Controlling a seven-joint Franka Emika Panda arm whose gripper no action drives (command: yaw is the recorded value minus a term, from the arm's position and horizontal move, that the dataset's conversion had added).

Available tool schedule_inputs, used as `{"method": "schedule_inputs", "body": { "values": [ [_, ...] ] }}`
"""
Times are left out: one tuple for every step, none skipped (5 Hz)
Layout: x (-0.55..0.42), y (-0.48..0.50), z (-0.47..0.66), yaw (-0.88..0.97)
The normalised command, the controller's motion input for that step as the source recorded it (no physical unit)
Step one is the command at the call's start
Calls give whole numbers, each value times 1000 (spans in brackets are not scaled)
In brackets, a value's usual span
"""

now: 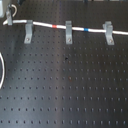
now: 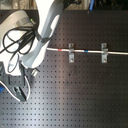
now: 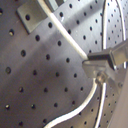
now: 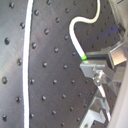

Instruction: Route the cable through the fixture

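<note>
Gripper (image 4: 90,64) closed on cable (image 1: 77,28) in both wrist views. Cable long axis runs away from gripper across perforated board (image 1: 65,85), through three clips. Nearest fixture (image 1: 28,31) sits just beside gripper; arm (image 2: 47,20) hides it in second exterior view.

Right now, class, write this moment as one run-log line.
cable: through three clips, first exterior view | red band, blue band: either side of middle clip | gripper: shut on cable
</note>
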Motion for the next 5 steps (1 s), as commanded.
{"method": "schedule_inputs", "body": {
  "values": [
    [-21, -2, 0, 0],
    [116, -72, -1, 0],
    [198, -115, -28, 80],
    [324, -199, -189, 334],
    [232, -203, -376, 357]
  ]
}}
